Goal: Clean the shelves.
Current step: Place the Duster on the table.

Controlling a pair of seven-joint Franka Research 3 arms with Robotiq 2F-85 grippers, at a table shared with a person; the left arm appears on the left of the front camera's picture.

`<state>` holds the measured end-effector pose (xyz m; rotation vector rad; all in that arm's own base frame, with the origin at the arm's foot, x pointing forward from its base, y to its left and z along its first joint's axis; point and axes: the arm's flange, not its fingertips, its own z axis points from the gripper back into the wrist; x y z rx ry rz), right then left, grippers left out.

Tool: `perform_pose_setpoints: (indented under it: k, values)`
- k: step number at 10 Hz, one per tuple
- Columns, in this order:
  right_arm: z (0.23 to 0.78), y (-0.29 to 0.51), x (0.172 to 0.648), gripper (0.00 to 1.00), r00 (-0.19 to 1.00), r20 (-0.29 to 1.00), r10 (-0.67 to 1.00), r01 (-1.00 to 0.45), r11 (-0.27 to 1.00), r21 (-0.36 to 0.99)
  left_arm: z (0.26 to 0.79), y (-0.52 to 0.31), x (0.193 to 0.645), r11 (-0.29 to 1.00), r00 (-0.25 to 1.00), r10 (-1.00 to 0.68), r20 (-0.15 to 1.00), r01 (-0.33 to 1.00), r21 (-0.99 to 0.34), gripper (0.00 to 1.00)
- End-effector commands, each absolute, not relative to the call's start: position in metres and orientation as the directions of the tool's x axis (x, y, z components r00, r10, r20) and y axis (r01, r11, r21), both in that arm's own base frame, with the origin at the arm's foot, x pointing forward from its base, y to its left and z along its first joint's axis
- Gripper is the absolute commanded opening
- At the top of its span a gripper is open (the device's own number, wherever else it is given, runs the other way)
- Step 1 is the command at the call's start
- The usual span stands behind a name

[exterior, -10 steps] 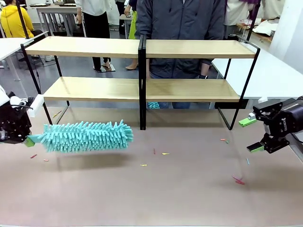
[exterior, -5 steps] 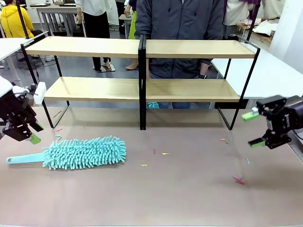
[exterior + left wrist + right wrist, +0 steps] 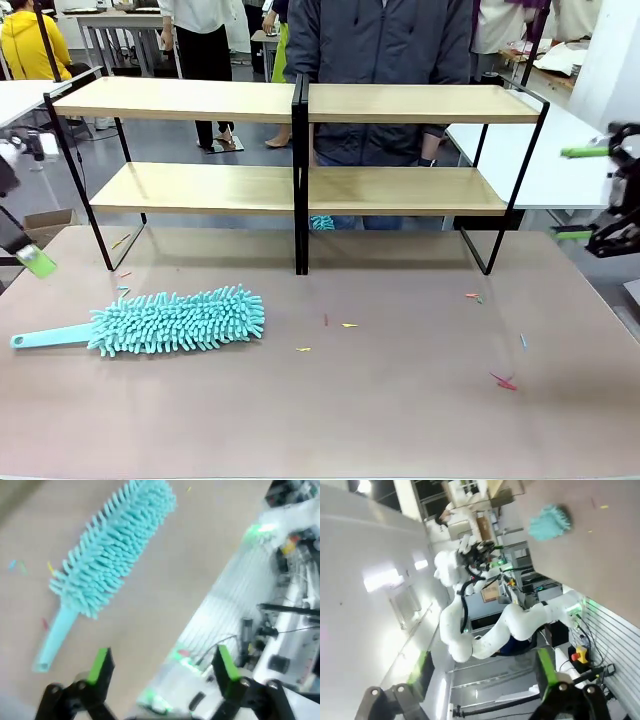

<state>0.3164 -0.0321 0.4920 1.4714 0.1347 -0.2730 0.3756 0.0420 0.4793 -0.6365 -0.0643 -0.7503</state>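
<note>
Front view: the shelves (image 3: 300, 150) stand across the far half of the brown worktop (image 3: 380, 400), both light wooden tiers bare, a person (image 3: 385, 60) standing just behind them. A teal duster (image 3: 165, 320) lies flat on the worktop in front of the left bay, its handle pointing toward the left edge, nothing touching it. Small coloured scraps (image 3: 504, 381) are scattered over the worktop right of the duster. The left gripper (image 3: 25, 255) sits at the left edge, above and apart from the duster handle. The right gripper (image 3: 590, 195) is raised at the right edge, jaws apart and empty.

Left wrist view: the left gripper (image 3: 162, 667) has its jaws wide apart, empty, with the duster (image 3: 112, 545) lying beyond them on the worktop.

Right wrist view: the right gripper (image 3: 482, 672) has its jaws spread and empty; the left arm (image 3: 515, 632) and the duster's tip (image 3: 549, 522) show farther off.
</note>
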Motion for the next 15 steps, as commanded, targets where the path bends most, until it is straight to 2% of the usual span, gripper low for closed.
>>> perform_pose_setpoints:
  k: [1, 2, 3, 4, 5, 6, 15]
  values:
    - [0.495, -0.040, 0.304, 1.00, 0.968, -0.206, -0.143, 0.220, 0.097, 0.971, 0.473, 0.107, 0.403, 0.215, 0.986, -0.132, 0.106, 0.132, -0.968, 1.00]
    - [0.492, -0.043, 0.303, 1.00, 0.975, -0.187, -0.122, 0.199, 0.096, 0.975, 0.461, 0.151, 0.397, 0.007, 0.990, 0.003, 0.143, 0.143, -0.990, 1.00]
    - [0.489, -0.043, 0.303, 1.00, 0.977, -0.176, -0.122, 0.192, 0.127, 0.973, 0.452, 0.184, 0.379, -0.134, 0.961, 0.178, 0.210, 0.235, -0.963, 1.00]
    - [0.483, -0.043, 0.303, 1.00, 0.982, -0.124, -0.145, 0.151, 0.194, 0.969, 0.443, 0.209, 0.353, -0.241, 0.875, 0.380, 0.300, 0.407, -0.881, 1.00]
    - [0.477, -0.041, 0.304, 1.00, 0.973, -0.111, -0.204, 0.168, 0.284, 0.944, 0.433, 0.220, 0.331, -0.261, 0.812, 0.474, 0.340, 0.499, -0.827, 1.00]
    - [0.494, -0.047, 0.307, 1.00, 0.975, -0.179, -0.132, 0.196, 0.128, 0.972, 0.441, 0.196, 0.356, 0.253, 0.918, -0.276, 0.285, 0.355, -0.900, 1.00]
    - [0.494, -0.047, 0.307, 1.00, 0.975, -0.179, -0.132, 0.196, 0.128, 0.972, 0.441, 0.196, 0.356, 0.253, 0.918, -0.276, 0.285, 0.355, -0.900, 1.00]
